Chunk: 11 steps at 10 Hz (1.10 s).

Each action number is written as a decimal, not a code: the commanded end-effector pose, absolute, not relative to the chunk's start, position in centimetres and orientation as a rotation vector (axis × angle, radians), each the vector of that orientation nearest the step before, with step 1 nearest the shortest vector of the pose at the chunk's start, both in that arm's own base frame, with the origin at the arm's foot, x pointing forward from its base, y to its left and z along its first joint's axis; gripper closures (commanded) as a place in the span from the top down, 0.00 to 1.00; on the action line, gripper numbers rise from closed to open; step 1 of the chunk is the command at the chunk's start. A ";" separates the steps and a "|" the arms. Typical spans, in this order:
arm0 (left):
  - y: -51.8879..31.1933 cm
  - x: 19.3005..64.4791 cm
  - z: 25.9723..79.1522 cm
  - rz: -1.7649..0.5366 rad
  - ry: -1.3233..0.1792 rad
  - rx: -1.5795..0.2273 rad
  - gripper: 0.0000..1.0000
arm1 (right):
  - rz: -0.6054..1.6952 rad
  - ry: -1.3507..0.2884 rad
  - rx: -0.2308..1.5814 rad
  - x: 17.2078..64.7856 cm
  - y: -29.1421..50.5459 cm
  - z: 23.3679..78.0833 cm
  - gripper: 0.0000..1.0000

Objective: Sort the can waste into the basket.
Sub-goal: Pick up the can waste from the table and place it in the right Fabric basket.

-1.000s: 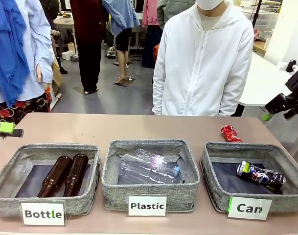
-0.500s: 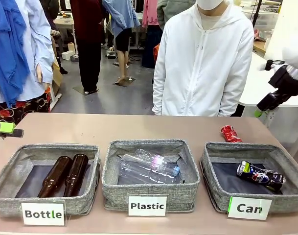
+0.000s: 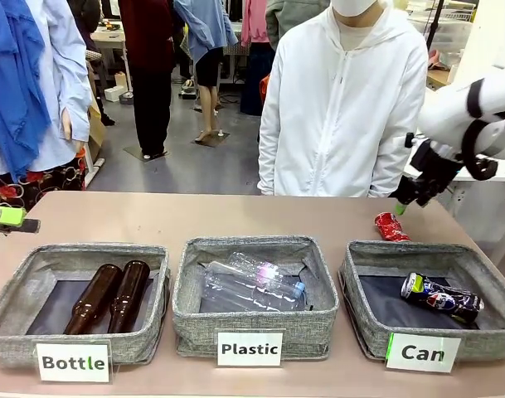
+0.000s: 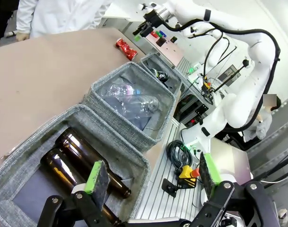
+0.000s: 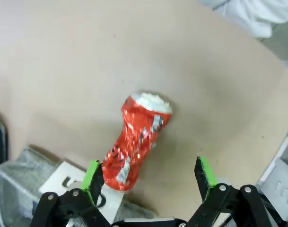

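While the blue can (image 3: 441, 298) already lies in the Can basket (image 3: 361, 308), we hover our right gripper (image 3: 408, 199), jaws apart and empty, above the red can (image 3: 390, 225) on the table (image 3: 235, 217), lined up to grasp it. Our left gripper (image 4: 151, 178) waits spread wide over the bottle basket (image 4: 37, 161).

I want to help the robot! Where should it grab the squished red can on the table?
Probably at the pinched waist of the red can, coming from above. It lies flat on the table, and the open right gripper hangs over it, one finger on each side.
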<state>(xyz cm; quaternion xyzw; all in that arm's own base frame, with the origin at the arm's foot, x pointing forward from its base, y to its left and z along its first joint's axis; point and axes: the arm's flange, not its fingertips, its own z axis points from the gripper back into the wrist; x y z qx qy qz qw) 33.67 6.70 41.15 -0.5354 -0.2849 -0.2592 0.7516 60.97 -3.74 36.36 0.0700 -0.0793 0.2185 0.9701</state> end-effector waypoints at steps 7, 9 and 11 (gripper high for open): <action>6.8 33.3 41.3 -0.578 -0.628 -1.172 1.00 | 0.407 -0.092 0.033 64.4 -2.8 29.1 1.00; 6.8 33.3 41.3 -0.578 -0.628 -1.172 1.00 | 0.401 -0.098 0.027 64.5 -2.6 28.3 1.00; 6.8 33.3 41.3 -0.578 -0.628 -1.172 1.00 | 0.391 -0.092 0.029 64.5 -2.6 28.1 1.00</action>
